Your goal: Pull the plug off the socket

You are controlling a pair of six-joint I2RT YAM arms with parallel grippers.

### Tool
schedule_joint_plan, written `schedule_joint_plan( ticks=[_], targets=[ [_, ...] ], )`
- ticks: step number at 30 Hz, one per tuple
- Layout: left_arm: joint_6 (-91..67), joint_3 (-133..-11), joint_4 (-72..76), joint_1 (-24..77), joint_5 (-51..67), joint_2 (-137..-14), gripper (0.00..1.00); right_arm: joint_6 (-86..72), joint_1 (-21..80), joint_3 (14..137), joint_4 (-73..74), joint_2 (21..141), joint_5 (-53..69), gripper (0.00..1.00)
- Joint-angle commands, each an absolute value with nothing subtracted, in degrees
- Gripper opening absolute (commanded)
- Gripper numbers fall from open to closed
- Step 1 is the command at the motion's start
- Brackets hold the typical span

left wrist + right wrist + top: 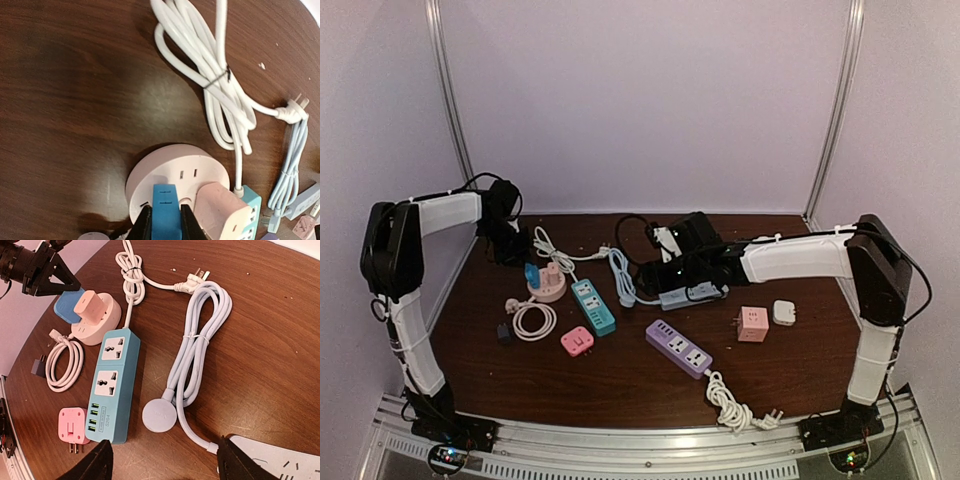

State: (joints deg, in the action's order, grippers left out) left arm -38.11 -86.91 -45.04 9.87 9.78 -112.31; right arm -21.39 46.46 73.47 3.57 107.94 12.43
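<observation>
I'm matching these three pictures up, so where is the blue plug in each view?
Top view: blue plug left of centre, on the round pink socket.
Left wrist: blue plug bottom centre, pinched in the left gripper's jaws.
Right wrist: blue plug upper left, beside the pink charger.
Shared landmark: teal power strip, next to the socket in all three.

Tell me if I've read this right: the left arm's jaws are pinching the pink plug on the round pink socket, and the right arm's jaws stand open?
Not quite. The left jaws are pinching the blue plug, not the pink plug beside it, on the round pink socket; the left wrist view shows this. The right jaws do stand open.
</observation>
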Motion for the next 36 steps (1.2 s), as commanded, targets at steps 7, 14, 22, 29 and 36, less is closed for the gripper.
schedule_joint_plan(
  ticks=[7, 14, 22, 29, 36],
  targets=[
    [-43.1, -76.2, -43.9, 17.1, 12.1, -107.5, 0.06, -22.2, 50.2, 86.1, 5.8, 115.3, 14.5, 0.71],
    [-44.4, -70.9, -42.8, 20.1, 11.7, -103.7, 0.06, -25.2, 53.4, 98.8, 5.9, 125.1, 20.1, 0.66],
    [-44.4, -64.8, -41.2, 20.6, 11.3, -100.2, 0.06, -30.5, 54.0, 109.2, 3.9, 135.0, 28.7, 0.38],
    [-44.0, -64.3, -40.7, 20.7, 11.1, -98.8, 0.06, -32.5, 54.0, 110.0, 2.1, 137.7, 29.6, 0.17],
    [-42.9, -64.7, -40.2, 20.7, 12.0, -98.6, 0.06, -33.5, 54.0, 110.1, 3.0, 139.0, 29.9, 0.08]
  ],
)
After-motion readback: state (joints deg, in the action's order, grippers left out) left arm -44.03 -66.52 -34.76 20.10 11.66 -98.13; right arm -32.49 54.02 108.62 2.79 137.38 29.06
